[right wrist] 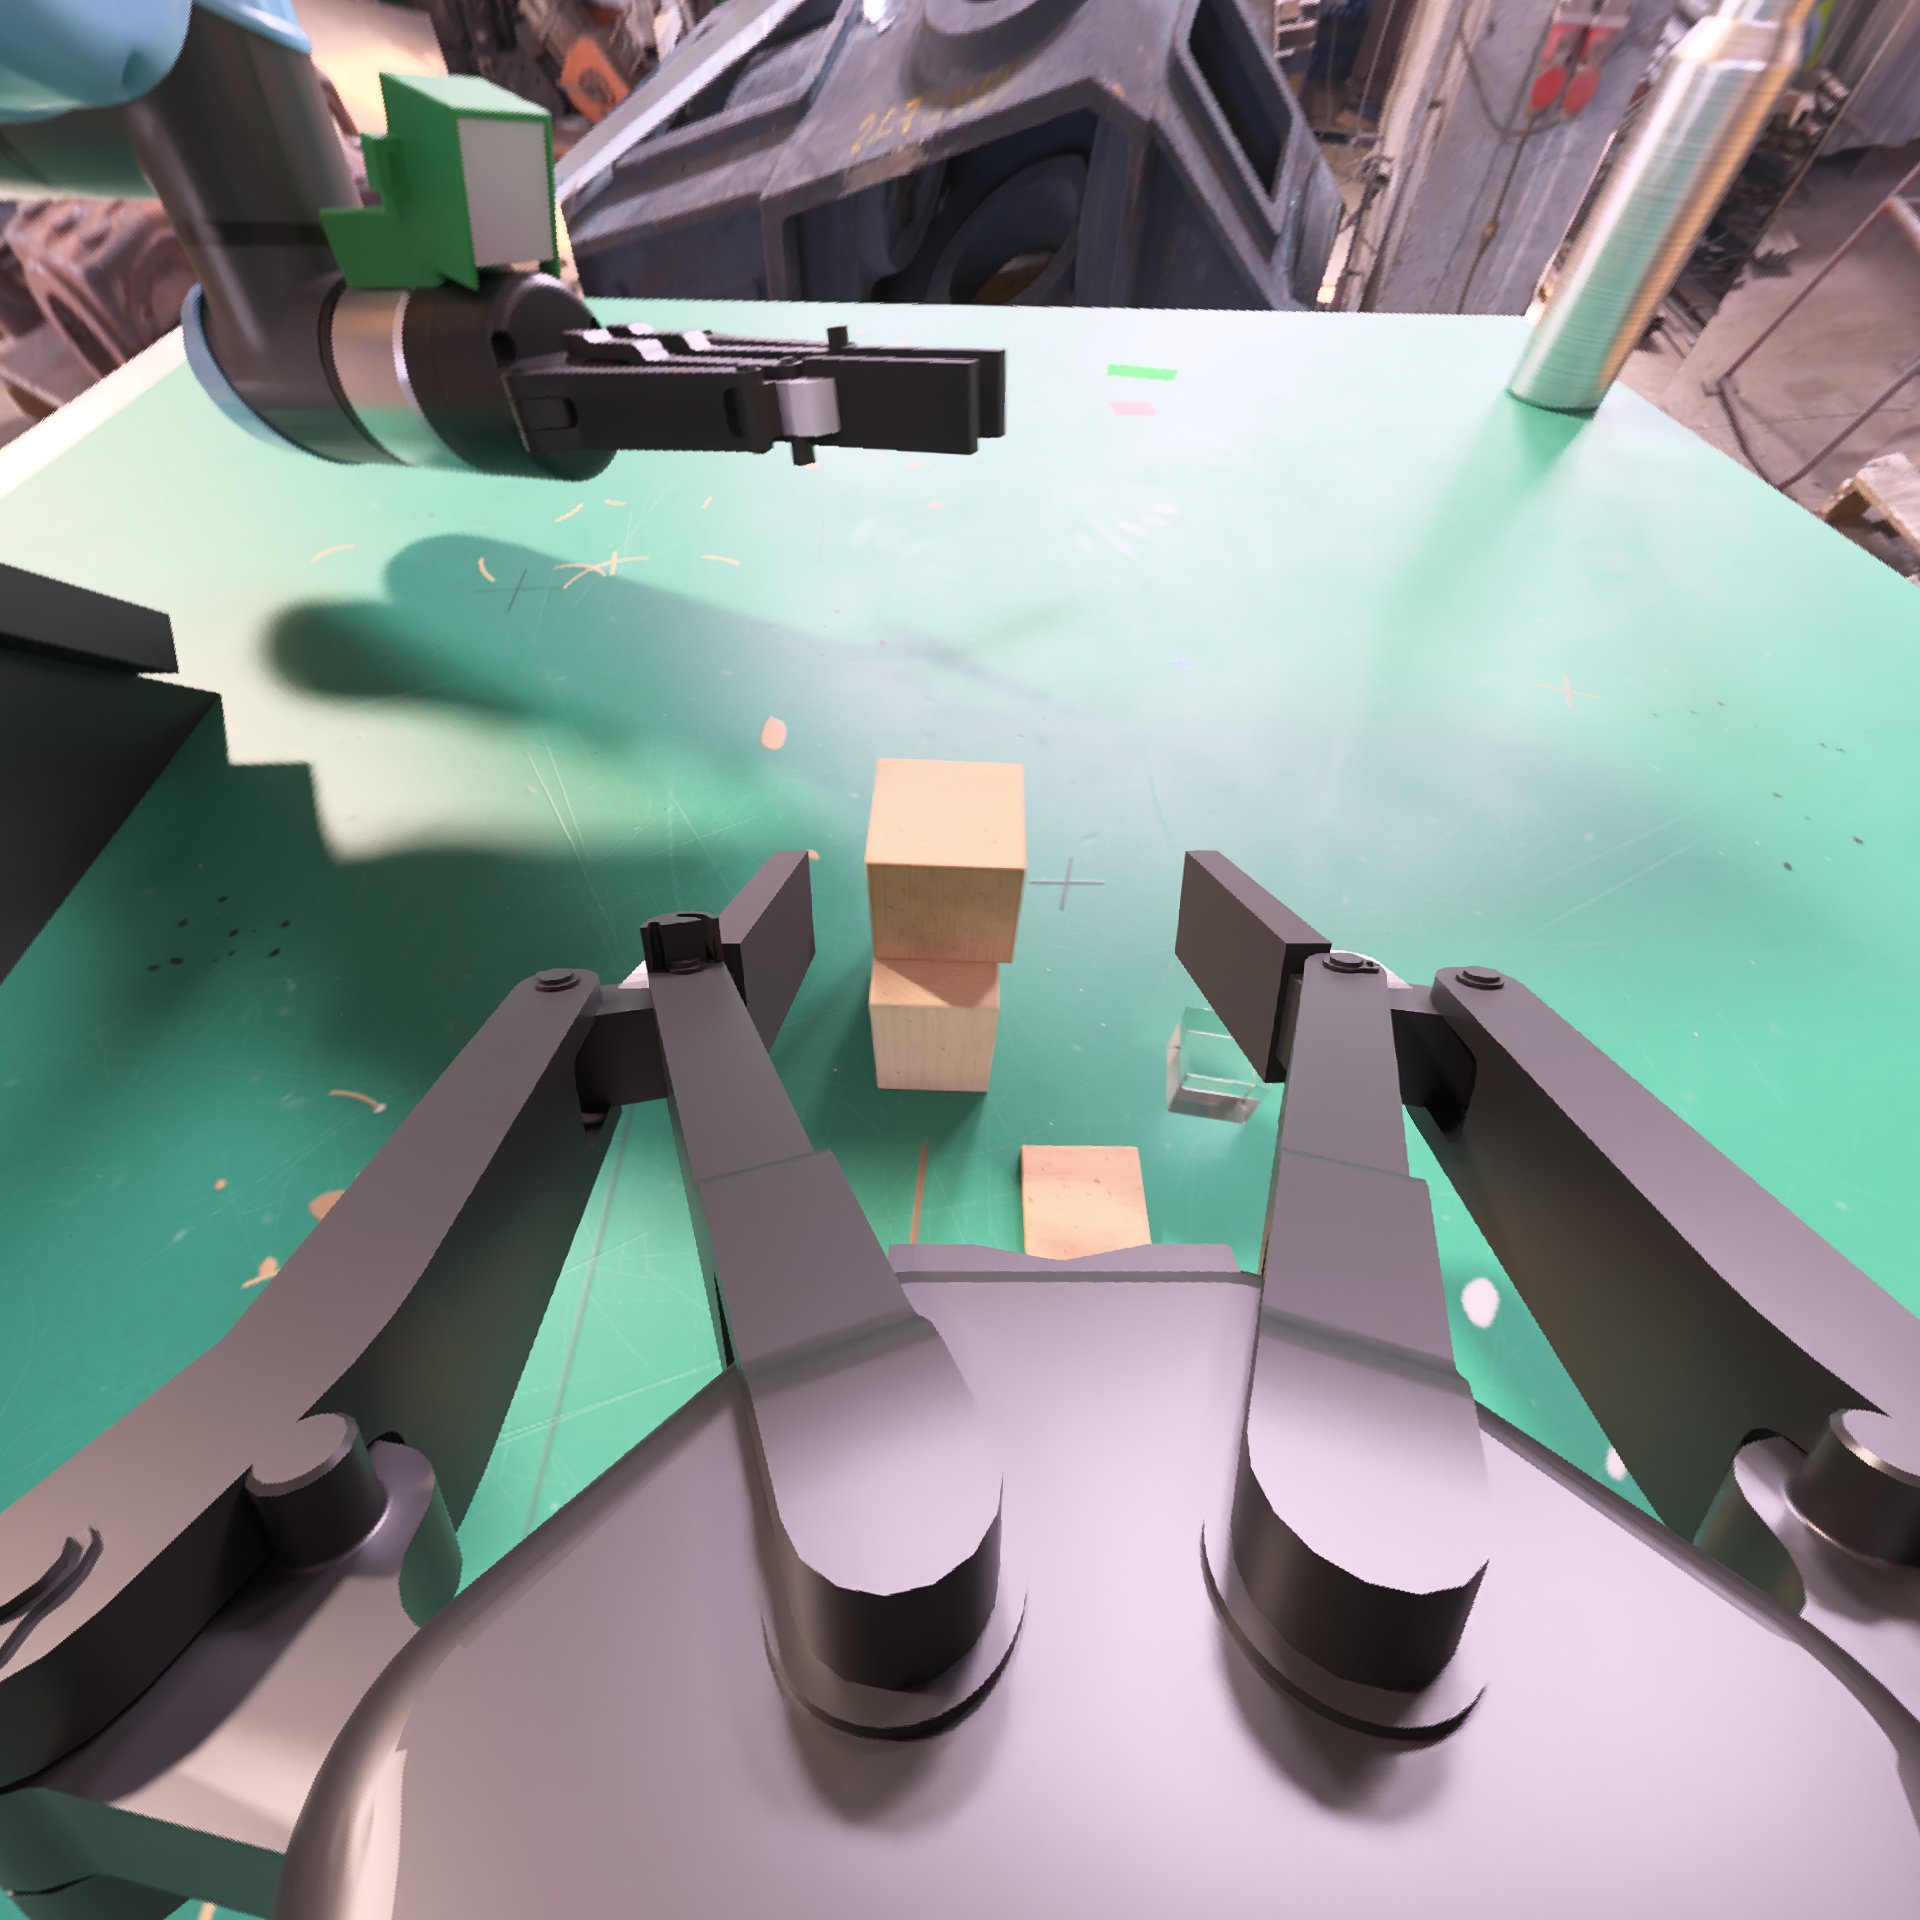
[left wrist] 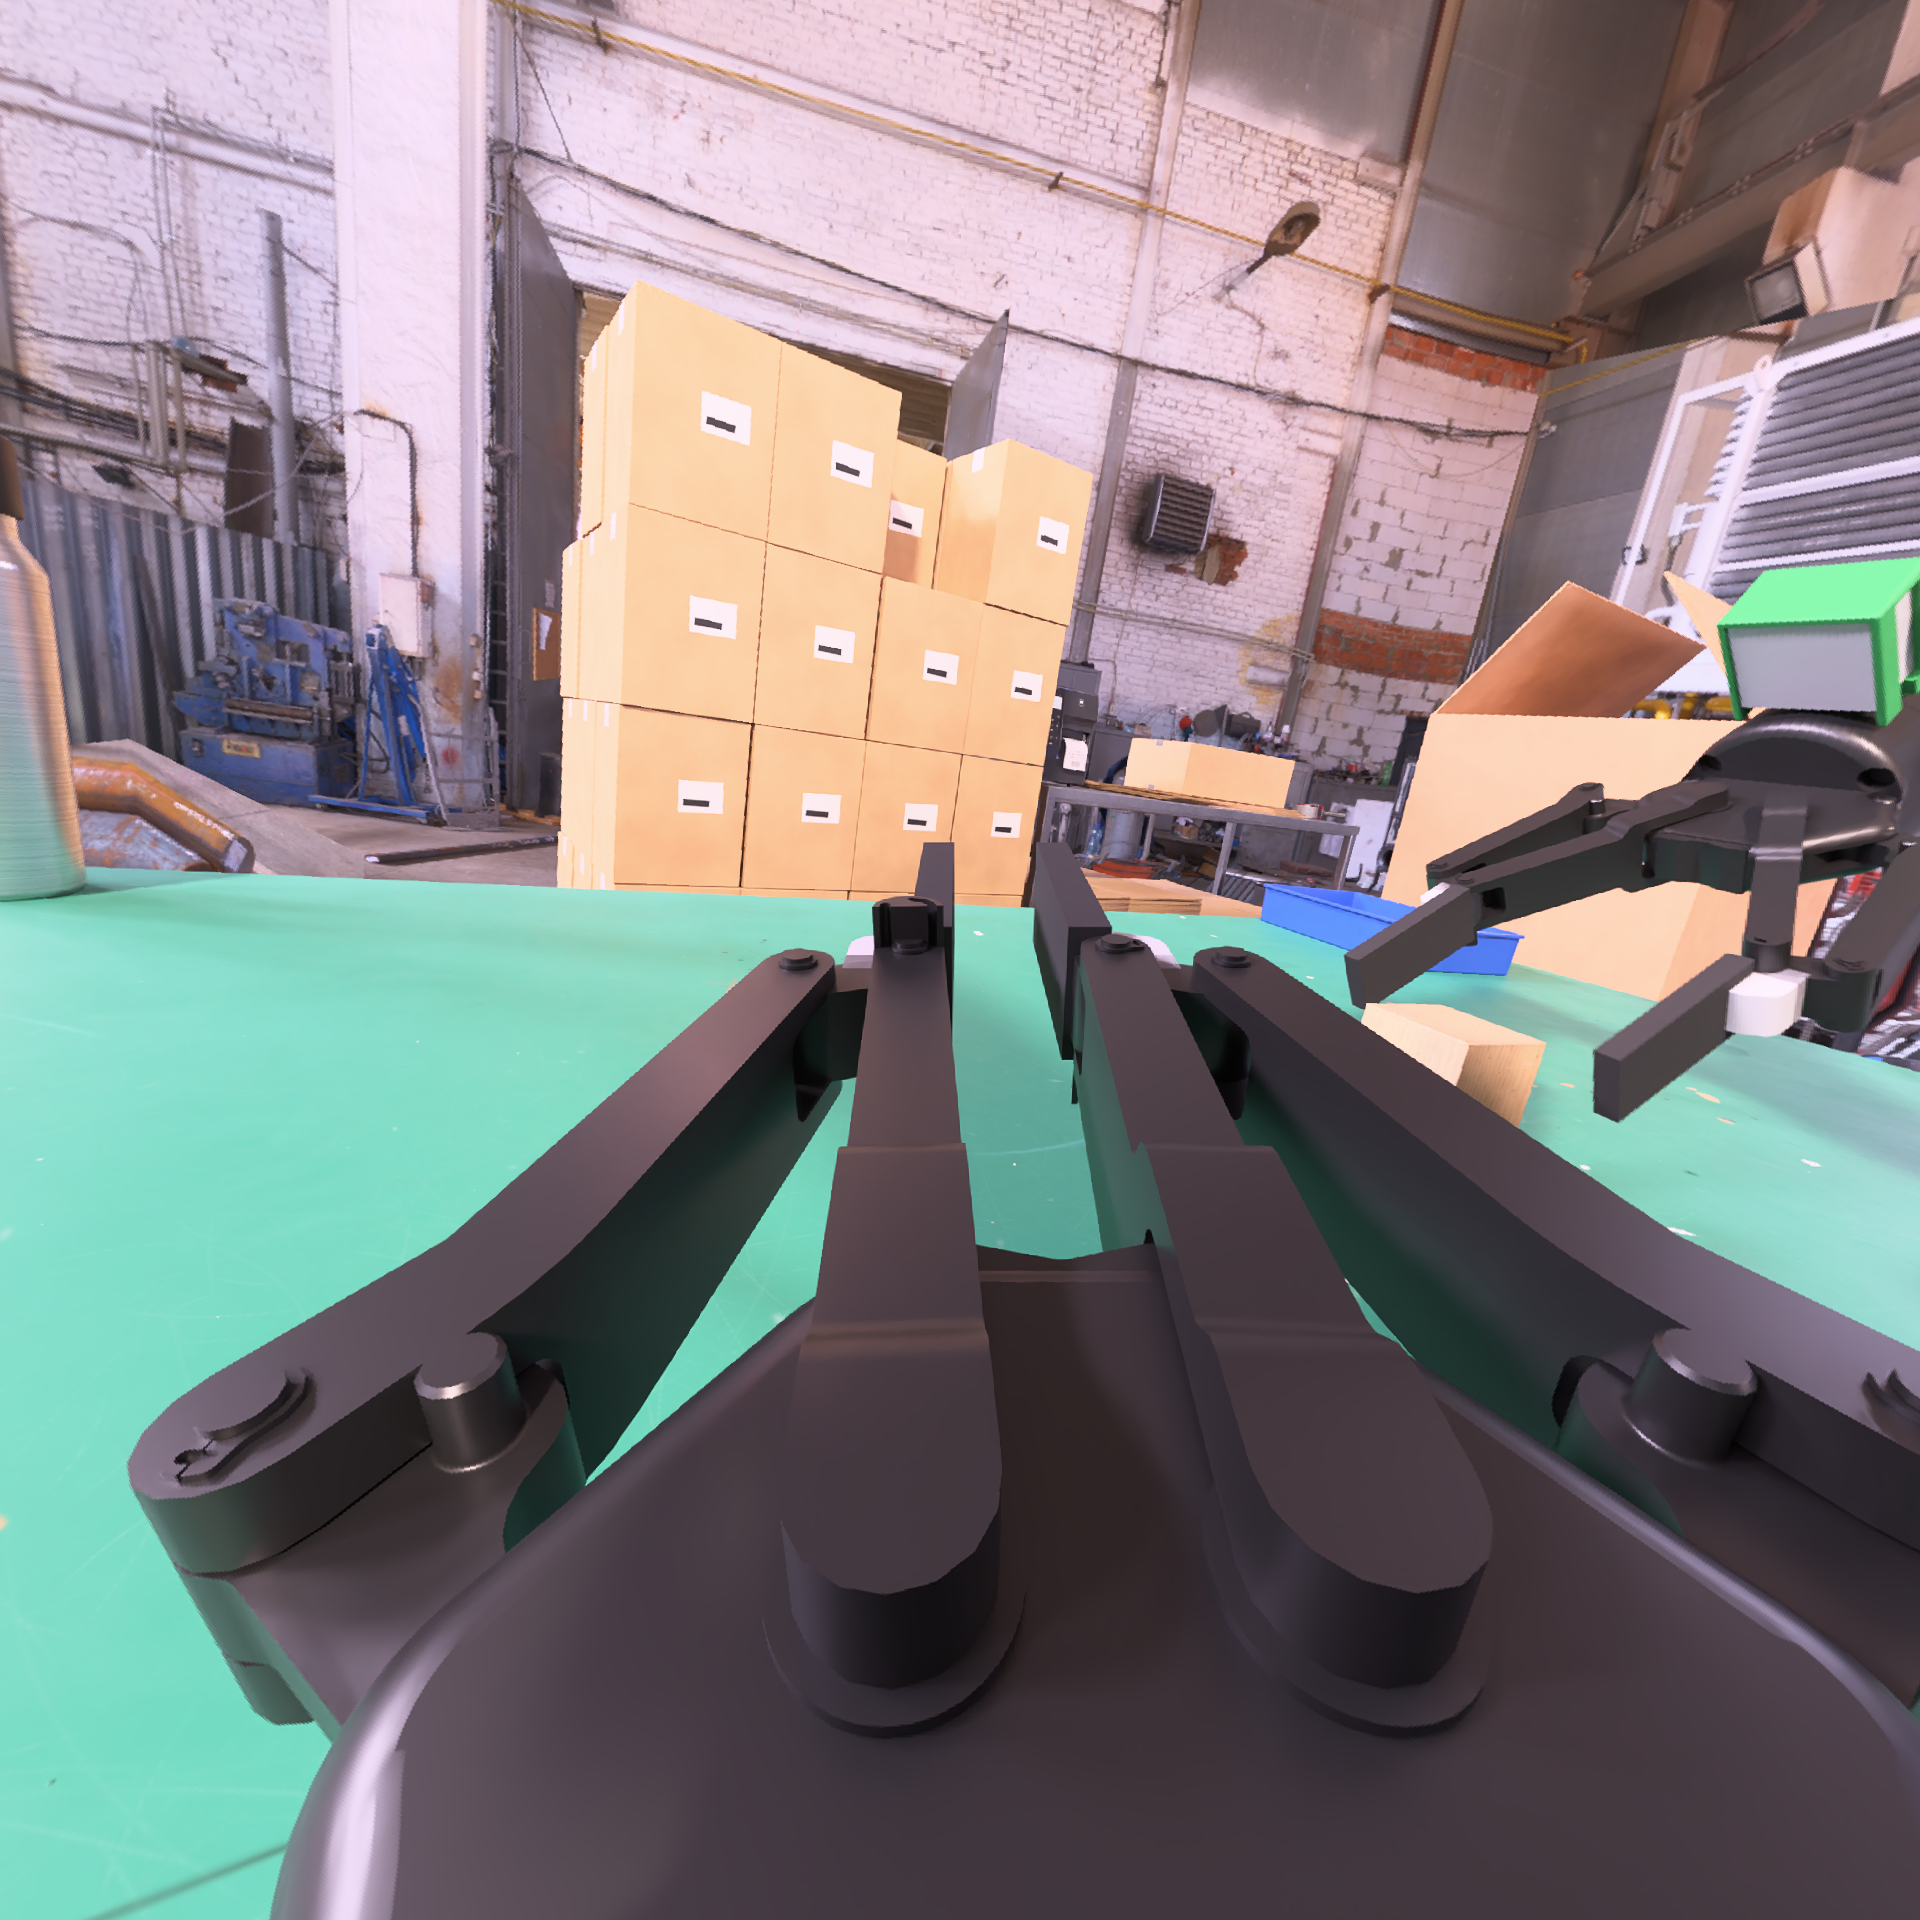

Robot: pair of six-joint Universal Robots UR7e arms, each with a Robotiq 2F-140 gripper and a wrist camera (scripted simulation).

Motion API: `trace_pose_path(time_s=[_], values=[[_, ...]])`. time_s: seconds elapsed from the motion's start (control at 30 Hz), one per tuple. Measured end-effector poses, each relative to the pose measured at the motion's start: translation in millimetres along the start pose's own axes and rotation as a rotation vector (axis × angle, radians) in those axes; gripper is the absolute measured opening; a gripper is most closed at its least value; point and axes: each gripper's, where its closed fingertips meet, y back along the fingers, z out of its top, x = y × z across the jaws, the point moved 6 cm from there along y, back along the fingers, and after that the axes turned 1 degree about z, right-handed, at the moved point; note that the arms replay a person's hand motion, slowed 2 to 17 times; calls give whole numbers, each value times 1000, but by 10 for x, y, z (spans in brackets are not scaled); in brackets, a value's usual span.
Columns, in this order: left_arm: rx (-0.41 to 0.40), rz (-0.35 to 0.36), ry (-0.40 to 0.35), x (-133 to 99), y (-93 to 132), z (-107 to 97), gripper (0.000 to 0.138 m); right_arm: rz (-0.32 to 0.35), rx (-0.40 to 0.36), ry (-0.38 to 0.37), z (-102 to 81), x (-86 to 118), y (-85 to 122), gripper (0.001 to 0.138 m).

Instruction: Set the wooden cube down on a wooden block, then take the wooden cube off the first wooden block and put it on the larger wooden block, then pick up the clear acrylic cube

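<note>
In the right wrist view, a wooden cube (right wrist: 945, 862) sits stacked on a smaller-looking wooden block (right wrist: 933, 1029) on the green table (right wrist: 1455, 727). My right gripper (right wrist: 997, 945) is open, with its fingers either side of the stack and not touching it. Another wooden block (right wrist: 1081, 1200) lies nearer, partly hidden by the gripper body. A clear acrylic cube (right wrist: 1210, 1070) stands by the right finger. My left gripper (right wrist: 883, 400) is slightly open and empty, hovering at the far left. In the left wrist view, the left gripper (left wrist: 992, 914) is slightly open, and the right gripper (left wrist: 1486, 1034) is open over a wooden block (left wrist: 1455, 1044).
A metal bottle (right wrist: 1621, 229) stands at a far table corner and also shows in the left wrist view (left wrist: 31, 727). A dark box (right wrist: 62, 779) sits at the left edge. A blue tray (left wrist: 1340, 914) and stacked cardboard boxes (left wrist: 810, 623) lie beyond the table.
</note>
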Motion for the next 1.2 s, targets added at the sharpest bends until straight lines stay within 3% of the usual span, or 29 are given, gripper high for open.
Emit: trace_pose_path(time_s=[0.27,0.37,0.47,0.73,0.93,1.03,1.13,1.2], values=[[10,2,0,0,-11,-4,21,-85,-140,-180,-199,-410,162,81],[14,2,-1,-1,-15,-6,21,-140,-140,-257,-322,-574,125,76],[14,2,-3,-2,-16,-6,21,-183,-90,-284,-439,-680,46,73],[4,2,-2,-1,-6,-1,21,-158,43,-197,-466,-713,-152,68],[-5,2,0,1,4,3,21,-82,177,-142,-528,-651,-280,60],[-7,2,2,2,6,4,21,-92,214,-111,-532,-659,-316,54],[-6,1,2,3,6,4,21,-114,226,-81,-518,-672,-326,58],[-5,1,2,3,5,4,21,-122,224,-64,-504,-676,-331,51]])
